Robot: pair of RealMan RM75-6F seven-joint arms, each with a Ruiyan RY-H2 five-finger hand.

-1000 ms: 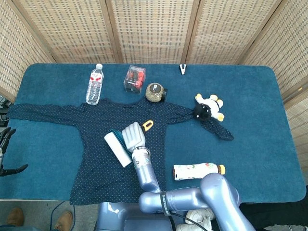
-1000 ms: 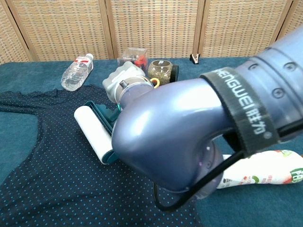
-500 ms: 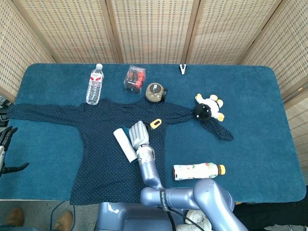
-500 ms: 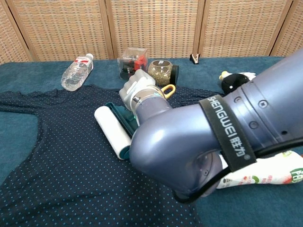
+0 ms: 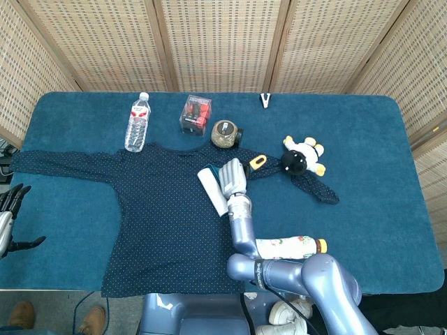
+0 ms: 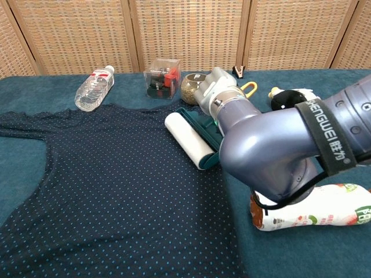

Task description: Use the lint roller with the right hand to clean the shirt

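Gripping the lint roller (image 5: 211,191) by its teal frame, my right hand (image 5: 232,177) has its silvery fingers (image 6: 215,81) wrapped around the handle, whose yellow loop pokes out beyond them. The white cylindrical roll lies just left of the fingers on the dark dotted shirt (image 5: 160,216). My left hand (image 5: 8,209) hangs with black fingers spread off the blue velvety table (image 5: 363,139).

Two robot cameras, one high, one low.
Head view looks steeply down over the whole desk (image 5: 363,139); chest view sits low and near, facing far. Both share the shirt (image 5: 160,209) (image 6: 104,191) and far-side clutter.
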